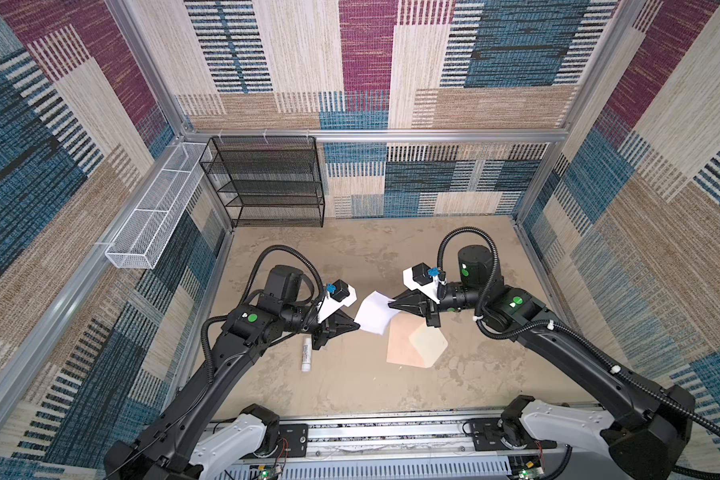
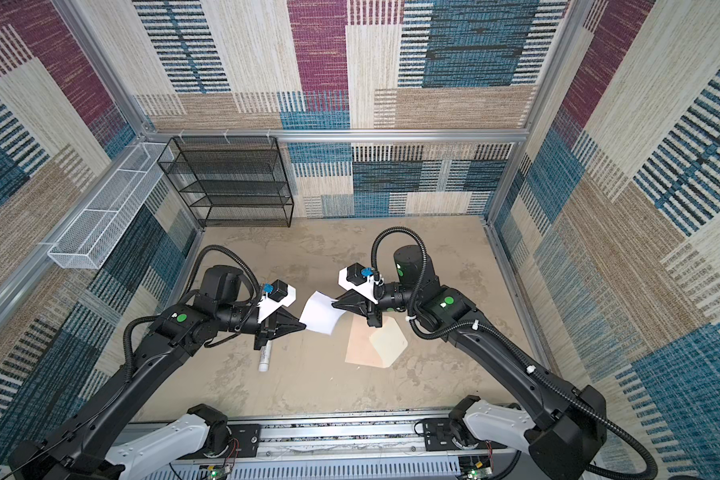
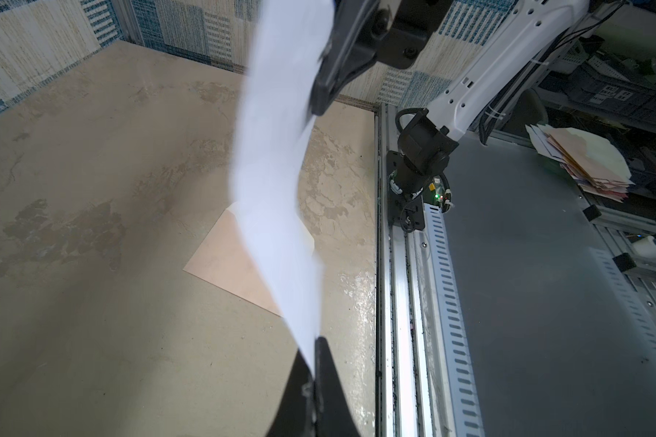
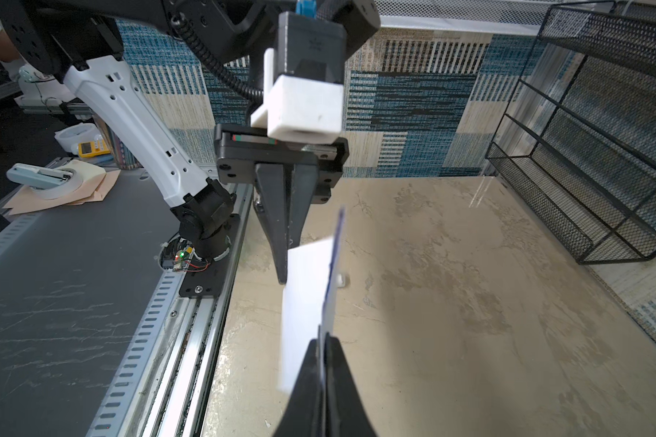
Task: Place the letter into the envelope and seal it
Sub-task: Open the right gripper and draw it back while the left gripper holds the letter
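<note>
The letter point(image 1: 375, 311) point(image 2: 320, 312), a white sheet, hangs in the air between my two grippers. In the right wrist view a dark blue edge shows on the letter point(image 4: 307, 287). My left gripper point(image 1: 356, 325) point(image 3: 314, 348) is shut on its left edge. My right gripper point(image 1: 390, 306) point(image 4: 323, 340) is opening at the opposite edge. The peach envelope point(image 1: 408, 345) point(image 2: 366, 345) point(image 3: 224, 257) lies flat on the table just below and right of the letter, its cream flap point(image 1: 429, 343) open. The sheet hides part of the envelope in the left wrist view.
A white tube point(image 1: 306, 353) point(image 2: 265, 355) lies on the table under the left arm. A black mesh shelf point(image 1: 267, 183) stands at the back left, beside a white wire basket point(image 1: 154, 212) on the left wall. The arms' rail point(image 1: 371, 432) runs along the front edge.
</note>
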Robot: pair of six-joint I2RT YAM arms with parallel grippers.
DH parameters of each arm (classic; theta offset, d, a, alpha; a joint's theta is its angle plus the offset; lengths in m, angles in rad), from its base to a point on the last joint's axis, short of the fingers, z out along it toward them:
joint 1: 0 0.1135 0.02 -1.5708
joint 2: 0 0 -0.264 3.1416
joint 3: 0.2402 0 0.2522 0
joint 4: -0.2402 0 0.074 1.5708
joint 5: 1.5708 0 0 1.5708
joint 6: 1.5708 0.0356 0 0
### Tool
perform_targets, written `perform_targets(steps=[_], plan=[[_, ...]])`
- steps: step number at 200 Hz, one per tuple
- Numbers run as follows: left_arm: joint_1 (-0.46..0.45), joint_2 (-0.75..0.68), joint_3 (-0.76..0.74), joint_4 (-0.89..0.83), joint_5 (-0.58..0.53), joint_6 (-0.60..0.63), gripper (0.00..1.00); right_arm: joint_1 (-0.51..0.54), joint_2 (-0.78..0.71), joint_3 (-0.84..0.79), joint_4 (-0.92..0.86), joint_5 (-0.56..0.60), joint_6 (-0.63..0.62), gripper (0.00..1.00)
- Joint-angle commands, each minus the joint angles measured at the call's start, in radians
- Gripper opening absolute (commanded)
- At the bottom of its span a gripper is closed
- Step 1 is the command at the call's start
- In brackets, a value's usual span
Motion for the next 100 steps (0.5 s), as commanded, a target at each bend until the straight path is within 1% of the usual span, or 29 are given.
perform_targets(steps=[1,8,19,43,64,71,100], plan=[[0.004,0.013,0.012,-0.011,-0.028,-0.025,0.0,0.0,-0.016,-0.01,0.05,0.04,0.012,0.42],[0.005,0.02,0.017,-0.018,-0.036,-0.027,0.0,0.0,-0.016,-0.011,0.05,0.049,0.017,0.49],[0.009,0.025,0.022,-0.028,-0.052,-0.031,0.0,0.0,-0.015,-0.01,0.049,0.062,0.022,0.57],[0.02,0.028,0.022,-0.022,-0.076,-0.047,0.0,0.0,-0.022,-0.015,0.064,0.103,0.036,0.69],[0.04,0.027,0.017,-0.013,-0.091,-0.066,0.0,0.0,-0.03,-0.018,0.079,0.158,0.054,0.86],[0.05,0.025,0.015,-0.012,-0.097,-0.071,0.0,0.0,-0.033,-0.015,0.08,0.183,0.062,0.88],[0.116,0.024,0.01,-0.002,-0.132,-0.126,0.0,-0.004,-0.053,-0.027,0.106,0.25,0.064,0.88]])
